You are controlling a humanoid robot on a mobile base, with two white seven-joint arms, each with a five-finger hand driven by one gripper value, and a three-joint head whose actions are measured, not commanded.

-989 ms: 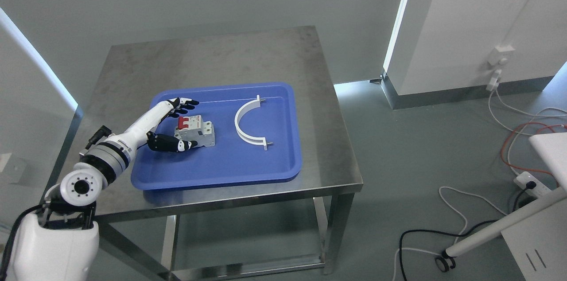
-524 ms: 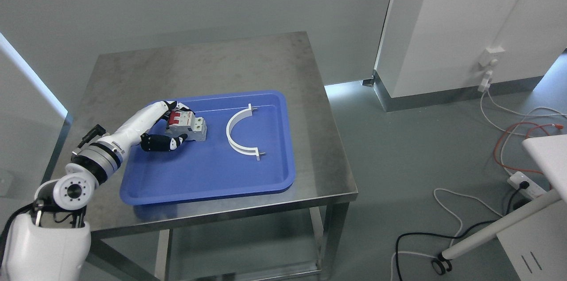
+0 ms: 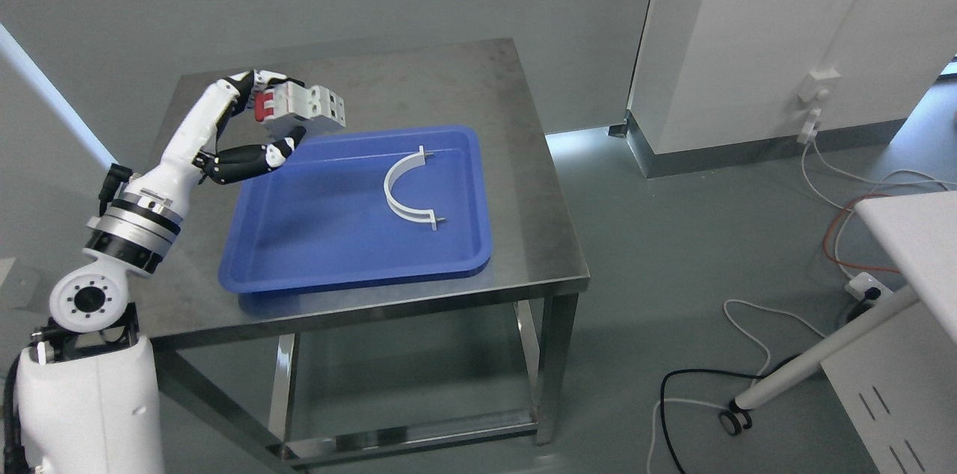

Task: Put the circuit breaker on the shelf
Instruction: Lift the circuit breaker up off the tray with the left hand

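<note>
**Head view: breaker's up in the air, now it needs somewhere to go**

Head view has the left hand [image 3: 265,126] wrapped around the circuit breaker [image 3: 303,108], fingers over the top and the thumb tucked underneath, so it's a proper hold and not just a touch. The breaker is clear of everything, hanging above the far-left corner of the blue tray [image 3: 314,272] with its red switches facing the arm side. The only thing lying in the tray is a white curved bracket [image 3: 396,194], well apart from the hand. The tray sits on the steel table [image 3: 448,78]. The right hand doesn't show at all.

So my read: pick-up looks done, and we're in the carry part of the job. Placing hasn't happened.

Thing is, I can't spot an obvious shelf up top. There's a lower steel tier under the table [image 3: 404,433], and a white cabinet-looking unit on the right [image 3: 785,33], but I honestly can't tell which one counts as the target.

Whatever it is, the next move probably needs the arm to swing the breaker away from the tray without loosening that thumb, keep it level, and only let go once it's sitting flat on something. Cables on the floor [image 3: 748,384] could matter if the base has to roll.
</note>
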